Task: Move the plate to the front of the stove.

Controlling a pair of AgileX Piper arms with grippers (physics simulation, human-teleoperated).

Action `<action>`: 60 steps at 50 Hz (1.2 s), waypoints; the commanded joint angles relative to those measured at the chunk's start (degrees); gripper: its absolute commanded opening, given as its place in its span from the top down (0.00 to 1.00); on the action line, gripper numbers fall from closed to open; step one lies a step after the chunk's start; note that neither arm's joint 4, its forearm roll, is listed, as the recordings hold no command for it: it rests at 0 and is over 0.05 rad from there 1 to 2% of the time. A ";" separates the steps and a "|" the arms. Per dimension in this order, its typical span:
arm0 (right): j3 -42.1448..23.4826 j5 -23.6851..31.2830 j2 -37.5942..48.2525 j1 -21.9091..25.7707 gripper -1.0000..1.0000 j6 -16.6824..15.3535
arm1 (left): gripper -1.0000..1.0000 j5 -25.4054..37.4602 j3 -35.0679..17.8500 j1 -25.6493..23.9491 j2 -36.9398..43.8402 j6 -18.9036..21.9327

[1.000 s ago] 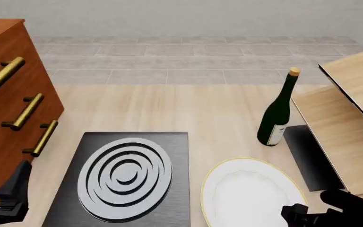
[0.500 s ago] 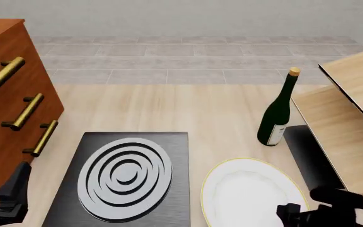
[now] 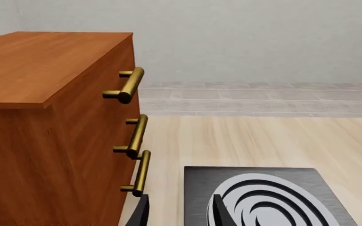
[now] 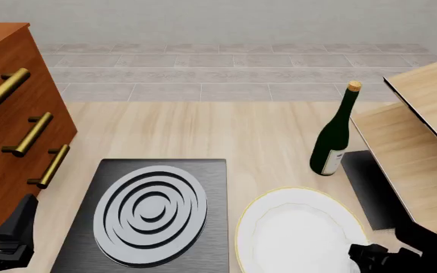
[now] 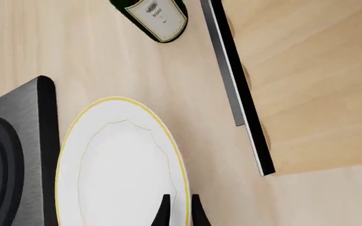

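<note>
Plate placement is unfinished as far as the frames show: the white dish with its gold rim is starting to lift off the desk just beside the stove, off that slab's right-hand edge, its rim nearly touching the black slab or slightly overlapping it. Judged from this, the carry to the stove's front has not been completed, though which edge counts as the front cannot be settled from the frames alone. The right pincer sits at the plate's rim on the side away from the wine bottle; in the right wrist view its two dark fingers straddle the gold rim with only a narrow gap, so it looks clenched on the plate, and in the front view the plate's near edge seems a touch raised. The right arm reaches in low from the side away from the stove, its wrist angled along the plate toward the bottle. The left pincer hangs apart from the plate, between the stove and the wooden drawer cabinet, with fingers spread and nothing between them; that arm sits low and plays no evident part. Beyond the plate, away from the stove, a plain dark panel lies under a light wooden board.
</note>
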 commanded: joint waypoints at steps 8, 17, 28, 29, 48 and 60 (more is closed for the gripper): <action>-0.58 10.44 -18.75 0.45 1.00 3.97 | 0.00 -1.02 0.00 -0.23 0.73 -0.07; -5.50 12.51 -21.89 -0.01 1.00 5.62 | 0.00 -1.57 0.00 -0.48 0.81 0.05; -10.45 11.94 -21.95 0.45 1.00 7.45 | 0.00 -2.79 0.00 -0.24 1.67 -0.01; -10.92 11.92 -21.98 0.62 1.00 7.55 | 0.00 -2.81 0.00 -0.20 1.64 0.00; -16.83 6.67 -16.65 4.31 1.00 13.09 | 0.00 -0.49 0.00 0.16 -0.47 -0.24; -21.40 -0.68 -7.68 9.24 1.00 17.79 | 0.00 0.93 0.00 0.72 -1.77 -0.16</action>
